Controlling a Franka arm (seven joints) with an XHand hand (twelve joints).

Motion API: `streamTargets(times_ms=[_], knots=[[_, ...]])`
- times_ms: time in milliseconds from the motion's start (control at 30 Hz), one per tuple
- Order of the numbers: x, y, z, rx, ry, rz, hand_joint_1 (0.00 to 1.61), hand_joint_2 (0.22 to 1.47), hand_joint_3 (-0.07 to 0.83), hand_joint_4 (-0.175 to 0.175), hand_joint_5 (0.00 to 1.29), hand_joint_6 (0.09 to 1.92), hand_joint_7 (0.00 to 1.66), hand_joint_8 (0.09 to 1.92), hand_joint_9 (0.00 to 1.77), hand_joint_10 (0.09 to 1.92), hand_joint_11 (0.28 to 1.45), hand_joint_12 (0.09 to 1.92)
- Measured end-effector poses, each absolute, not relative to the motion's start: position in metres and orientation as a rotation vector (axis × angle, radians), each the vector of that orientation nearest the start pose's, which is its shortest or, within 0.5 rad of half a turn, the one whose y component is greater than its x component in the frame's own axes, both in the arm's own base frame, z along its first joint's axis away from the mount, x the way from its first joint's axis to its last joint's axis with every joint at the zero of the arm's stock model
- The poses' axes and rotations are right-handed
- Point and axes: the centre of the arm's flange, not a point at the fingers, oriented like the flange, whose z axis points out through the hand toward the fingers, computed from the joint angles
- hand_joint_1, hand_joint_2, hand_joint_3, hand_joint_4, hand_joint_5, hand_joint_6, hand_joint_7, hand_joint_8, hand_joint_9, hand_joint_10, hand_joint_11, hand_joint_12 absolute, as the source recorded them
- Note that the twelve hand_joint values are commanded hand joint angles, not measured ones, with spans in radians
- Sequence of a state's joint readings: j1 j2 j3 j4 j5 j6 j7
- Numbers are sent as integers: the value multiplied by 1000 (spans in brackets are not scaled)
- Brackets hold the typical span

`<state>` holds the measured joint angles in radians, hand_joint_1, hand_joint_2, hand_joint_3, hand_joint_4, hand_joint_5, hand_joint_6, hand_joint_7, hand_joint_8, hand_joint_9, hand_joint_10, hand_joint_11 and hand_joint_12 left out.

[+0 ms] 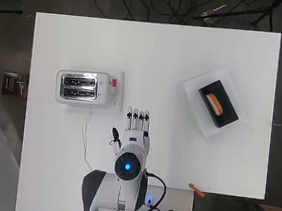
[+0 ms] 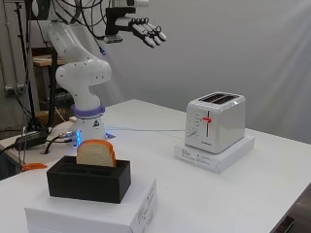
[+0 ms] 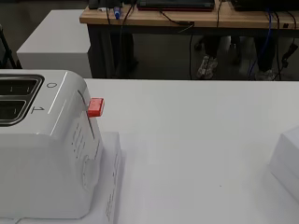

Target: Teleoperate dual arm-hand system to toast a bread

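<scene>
A white two-slot toaster (image 1: 82,87) (image 2: 216,121) (image 3: 42,140) stands on a flat white box, both slots empty, its red lever (image 1: 114,83) (image 2: 207,119) (image 3: 95,107) up. A slice of bread (image 1: 214,103) (image 2: 96,152) stands upright in a black holder (image 1: 218,104) (image 2: 90,178) on a white box at the right of the overhead view. My hand (image 1: 137,127) (image 2: 146,30) hovers high above the table, fingers straight and holding nothing, between the toaster and the bread and nearer the arm's base.
The toaster's white cable (image 1: 85,135) runs down the table toward the arm's base. A small orange object (image 1: 197,190) (image 2: 33,166) lies at the table's near edge. Beyond the table's far edge are dark floor and cables.
</scene>
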<state>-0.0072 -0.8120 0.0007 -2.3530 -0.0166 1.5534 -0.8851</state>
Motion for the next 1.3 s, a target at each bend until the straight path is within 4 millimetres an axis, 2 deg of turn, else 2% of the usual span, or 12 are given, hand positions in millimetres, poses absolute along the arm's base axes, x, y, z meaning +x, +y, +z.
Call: streamTargets(times_ms=[133, 200, 333, 467, 567, 700, 833, 933, 1133, 1300], knots=[[266, -12, 622, -2937, -1292, -78, 160, 1248, 7, -108, 290, 87, 485, 87, 589, 87, 491, 87], [256, -25, 628, -2995, -1197, -76, 150, 1253, 6, -105, 283, 87, 450, 87, 547, 87, 480, 87], [256, -66, 614, -3035, -964, 38, 133, 1255, 3, -90, 282, 87, 403, 87, 481, 87, 454, 87], [259, -92, 611, -3074, -781, 88, 68, 1225, -6, -37, 289, 87, 348, 87, 391, 87, 428, 87], [276, -117, 598, -3093, -657, 192, 73, 1215, -3, -24, 300, 87, 378, 87, 487, 87, 468, 87], [305, -161, 563, -3073, -485, 367, 94, 1200, -3, -22, 350, 87, 459, 87, 603, 87, 513, 87], [305, -199, 554, -3047, -364, 350, 104, 1169, -6, -21, 440, 87, 553, 87, 668, 87, 517, 87], [315, -215, 544, -3029, -339, 363, 121, 1164, -5, -21, 435, 87, 582, 87, 694, 87, 513, 87], [362, -245, 498, -2972, -361, 491, 133, 1152, -5, -2, 454, 87, 587, 87, 701, 87, 499, 87], [395, -257, 482, -2966, -453, 536, 93, 1139, -6, 5, 470, 87, 595, 87, 697, 87, 497, 87]])
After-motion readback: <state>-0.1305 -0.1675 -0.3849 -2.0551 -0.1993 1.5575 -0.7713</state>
